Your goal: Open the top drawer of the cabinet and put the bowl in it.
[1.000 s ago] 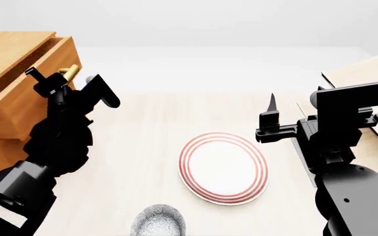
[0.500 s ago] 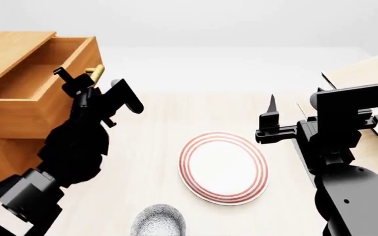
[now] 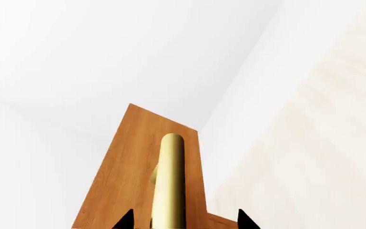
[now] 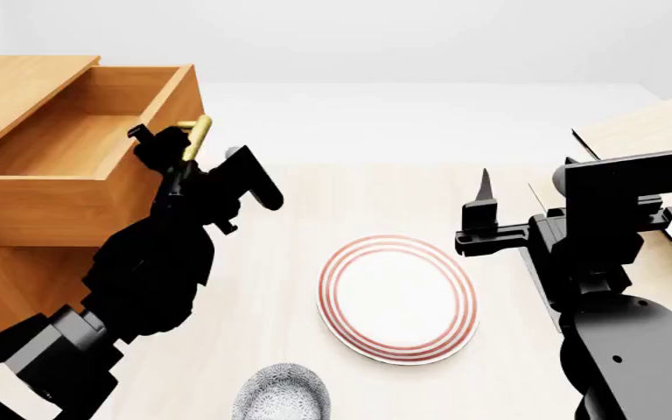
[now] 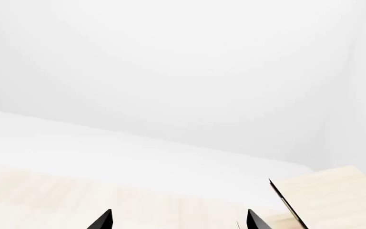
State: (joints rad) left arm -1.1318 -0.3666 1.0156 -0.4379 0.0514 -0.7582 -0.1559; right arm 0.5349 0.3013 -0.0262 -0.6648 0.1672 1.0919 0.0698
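The top drawer (image 4: 73, 166) stands pulled well out of the cabinet (image 4: 10, 87) at the head view's left, its wooden inside open to view. The left gripper (image 4: 185, 149) sits at the drawer's front, right at the brass handle (image 4: 196, 138). In the left wrist view the handle (image 3: 169, 183) runs up between the two black fingertips (image 3: 124, 220), which stand a little apart on either side of it, in front of the drawer front (image 3: 129, 176); whether the pads press on the bar cannot be told from these views. The bowl (image 4: 280, 395) lies at the near edge of the table (image 4: 277, 227), partly cut off by the head view's lower border, well apart from both grippers and just beside the near-left rim of the plate (image 4: 397, 297). The plate rests flat in the middle of the table between the two arms. The right gripper (image 4: 485, 210) hangs above the table to the right of the plate, touching nothing; the right wrist view shows its fingertips (image 5: 101, 220) spread wide with nothing between them. The pale rack (image 4: 651, 140) lies at the table's right edge, behind the right arm.
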